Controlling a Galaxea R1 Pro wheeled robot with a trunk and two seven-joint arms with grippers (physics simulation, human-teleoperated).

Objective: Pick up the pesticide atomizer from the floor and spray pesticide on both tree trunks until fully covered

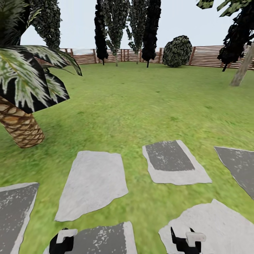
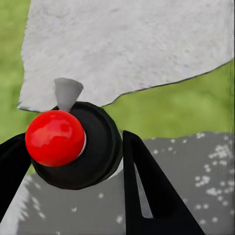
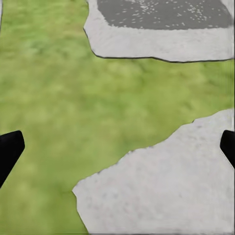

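Note:
The pesticide atomizer (image 2: 93,152) has a round black body, a glossy red ball on top and a small grey nozzle. My left gripper (image 2: 73,142) is shut on it, one black finger on each side, above grey paving. In the head view the left gripper (image 1: 61,241) is at the bottom edge, and the right gripper (image 1: 185,241) is low on the right. The right gripper (image 3: 120,147) is open and holds nothing, over grass and a stone slab. A bare beige tree trunk (image 1: 242,67) leans at the far right of the lawn (image 1: 141,95).
Several grey paving slabs (image 1: 93,181) lie in the grass just ahead. A short palm (image 1: 21,127) with a woven brown trunk stands close on the left. Dark conifers (image 1: 151,28), a round shrub (image 1: 177,51) and the wooden slat fence (image 1: 208,56) line the back.

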